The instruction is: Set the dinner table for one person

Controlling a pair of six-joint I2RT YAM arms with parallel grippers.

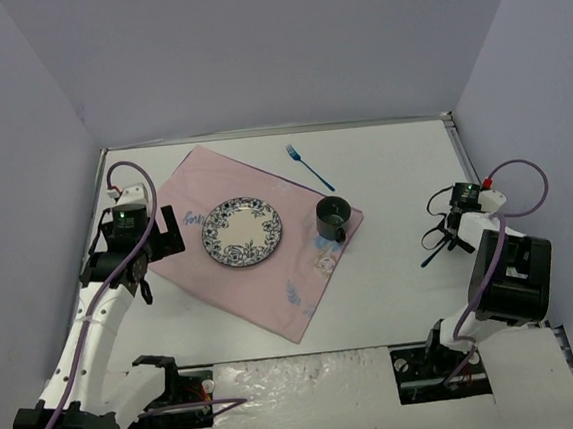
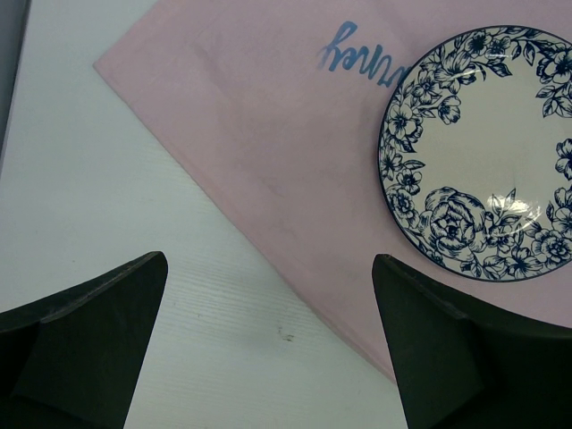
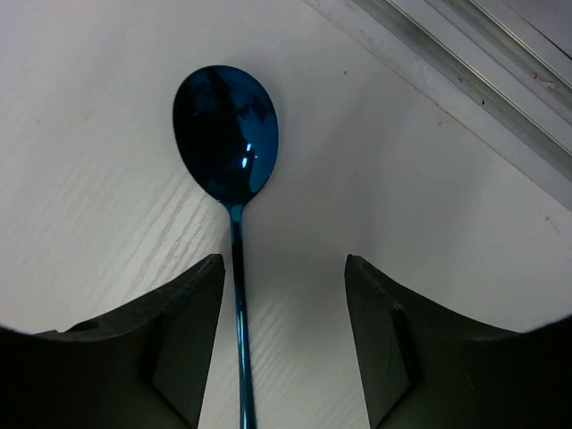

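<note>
On the white dinner table [image 1: 392, 155] lies a pink cloth [image 1: 273, 286] carrying a blue-flowered plate [image 1: 242, 231] and a dark cup [image 1: 333, 216]. A blue fork [image 1: 310, 167] rests beyond the cloth. A blue spoon [image 3: 226, 134] lies flat on the table at the right. My right gripper [image 3: 284, 264] is open over its handle, which runs close beside the left finger without being clamped. My left gripper [image 2: 268, 259] hangs wide open and empty over bare table [image 2: 134, 223] at the cloth's [image 2: 268, 116] left edge, with the plate [image 2: 483, 152] to its right.
The table's metal edge strip [image 3: 465, 80] runs just past the spoon's bowl on the right. Grey walls close in the table at the back and both sides. My right gripper [image 1: 449, 230] and left gripper [image 1: 163, 232] sit near opposite table edges.
</note>
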